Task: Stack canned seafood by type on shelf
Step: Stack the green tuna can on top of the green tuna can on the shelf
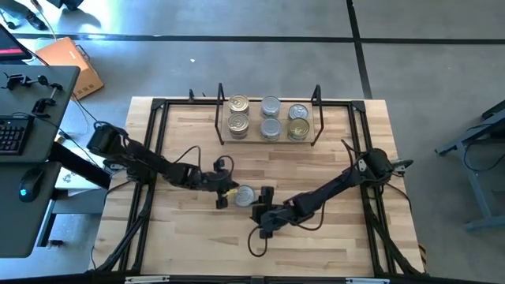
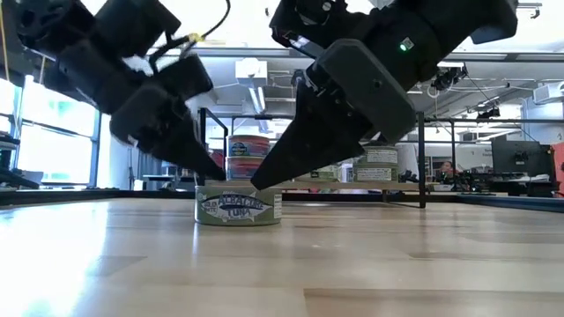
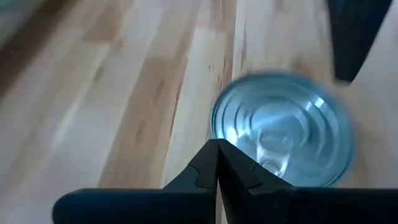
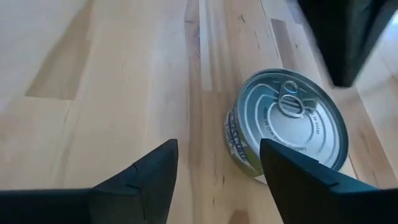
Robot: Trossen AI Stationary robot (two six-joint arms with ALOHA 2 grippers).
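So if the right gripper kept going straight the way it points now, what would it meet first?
Probably the tuna can lying on the table: it sits just ahead of the open right gripper, slightly off to one finger's side. Depth is hard to judge.

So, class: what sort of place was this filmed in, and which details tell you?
Most likely a robotics lab or workshop: bare concrete floor, a desk with keyboard and mouse beside the wooden table, and workbenches with monitors behind.

I see a tin [image 4: 283,127] with a silver ringed lid and green label lettered white, on pale striped wood table [image 4: 112,74]. My black grippers flank it; shelf tins [image 1: 268,117] show gold and silver.
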